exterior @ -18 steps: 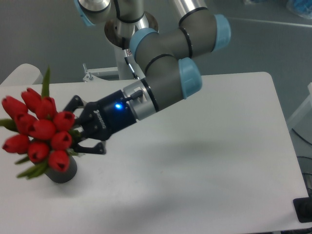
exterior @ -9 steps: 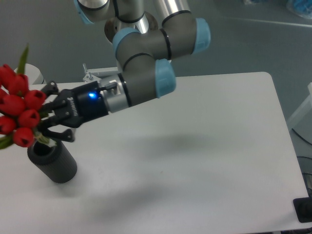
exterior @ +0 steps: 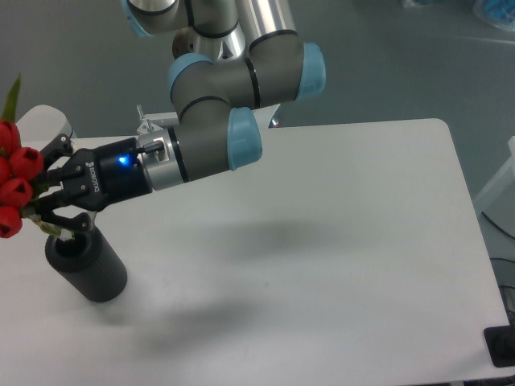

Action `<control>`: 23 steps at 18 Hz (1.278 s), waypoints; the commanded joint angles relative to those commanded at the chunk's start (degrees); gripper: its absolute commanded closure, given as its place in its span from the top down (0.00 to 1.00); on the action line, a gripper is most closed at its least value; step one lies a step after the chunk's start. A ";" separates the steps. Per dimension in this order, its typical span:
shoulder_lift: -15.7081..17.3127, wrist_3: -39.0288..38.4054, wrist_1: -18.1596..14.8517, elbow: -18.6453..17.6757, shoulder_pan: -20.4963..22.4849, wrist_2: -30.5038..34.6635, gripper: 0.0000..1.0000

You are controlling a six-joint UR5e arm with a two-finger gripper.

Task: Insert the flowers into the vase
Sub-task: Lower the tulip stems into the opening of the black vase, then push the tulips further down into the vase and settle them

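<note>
Reaching left, arm near-horizontal; gripper (exterior: 42, 203) clenching flowers (exterior: 14, 181) above vase (exterior: 86, 266).

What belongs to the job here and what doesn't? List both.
Part of the job:
- flowers, held in the hand
- vase, black, below the hand

Not part of it:
- white table
- metal bracket at the table's back edge

Vase (exterior: 87, 269) matt black. Table (exterior: 338, 241) smooth matt white. Arm (exterior: 217, 88) satin grey, glossy blue plastic caps. Gripper (exterior: 44, 211) black, semi-matt.
</note>
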 joint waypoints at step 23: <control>-3.51 11.69 0.97 -5.71 -0.53 1.23 0.10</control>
